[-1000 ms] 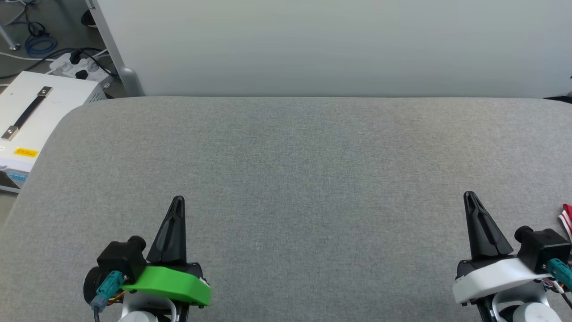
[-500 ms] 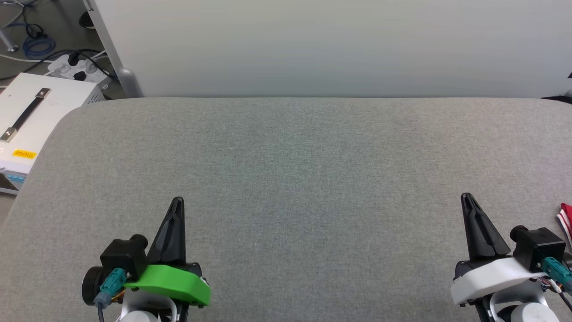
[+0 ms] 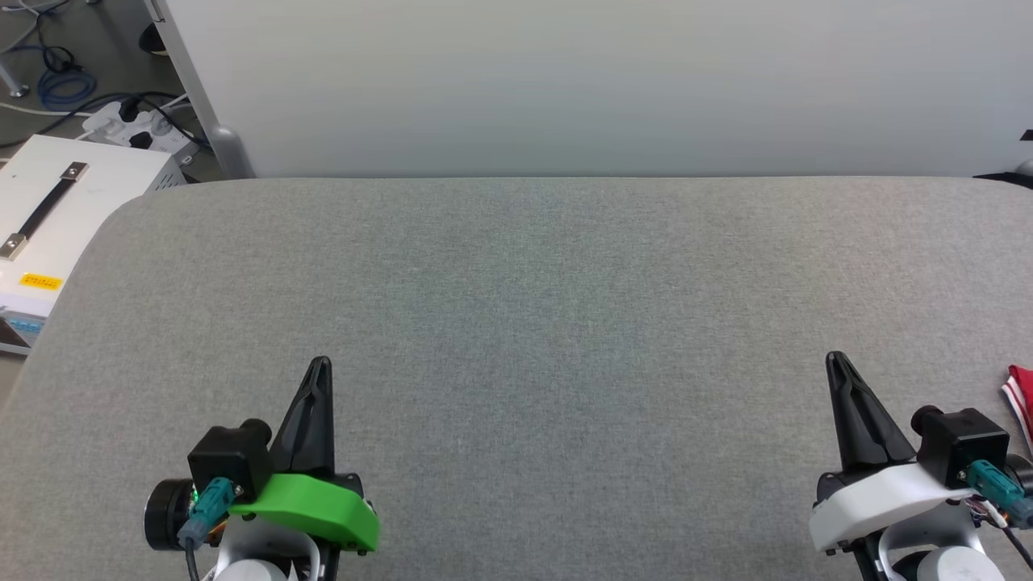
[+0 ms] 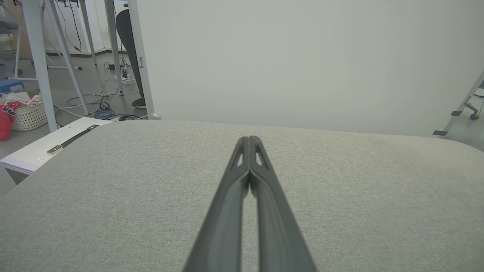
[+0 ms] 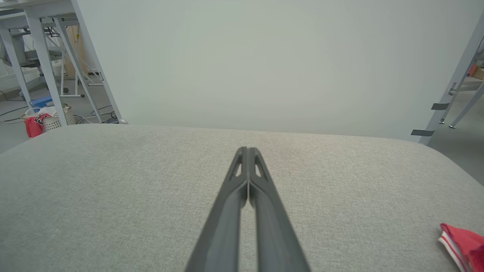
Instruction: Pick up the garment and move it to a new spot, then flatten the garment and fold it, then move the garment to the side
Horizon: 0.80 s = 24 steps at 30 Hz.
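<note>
One corner of the red, stripe-trimmed cloth garment lies right of the dark two-fingered right gripper, the nearer one. Both it and the left gripper are pressed together, empty.

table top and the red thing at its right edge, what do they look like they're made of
The table top looks covered in grey woven fabric, matte, with a fine weave and rounded corners; whether it is padded I cannot tell. The garment looks like soft red cloth with red-and-white striped trim, probably a knit; just a corner of it shows.
</note>
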### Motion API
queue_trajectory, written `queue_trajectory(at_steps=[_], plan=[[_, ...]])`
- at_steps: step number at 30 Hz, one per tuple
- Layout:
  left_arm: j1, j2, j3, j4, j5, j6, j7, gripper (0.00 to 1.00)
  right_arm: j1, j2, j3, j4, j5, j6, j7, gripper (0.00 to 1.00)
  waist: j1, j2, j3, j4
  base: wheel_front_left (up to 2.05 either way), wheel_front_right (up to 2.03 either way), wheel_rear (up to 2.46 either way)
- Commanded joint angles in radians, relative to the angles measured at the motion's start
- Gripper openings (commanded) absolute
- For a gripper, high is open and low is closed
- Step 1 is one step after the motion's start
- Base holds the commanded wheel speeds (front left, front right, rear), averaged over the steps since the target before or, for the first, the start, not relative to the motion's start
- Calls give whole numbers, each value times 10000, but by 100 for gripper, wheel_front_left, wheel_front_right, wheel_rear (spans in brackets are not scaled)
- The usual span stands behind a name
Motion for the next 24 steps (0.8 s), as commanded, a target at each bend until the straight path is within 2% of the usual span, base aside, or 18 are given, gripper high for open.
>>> queue_trajectory(at_steps=[1,24], plan=[[4,-32,52,-63,117,89,55,0,-52,16,-7,-20,-142,-4,64,0,0,-1,-2,-5,0,0,0],[5,-46,102,-167,624,314,513,0,-74,108,-21,-30,-529,-6,437,0,0,-1,-36,-80,0,0,0]])
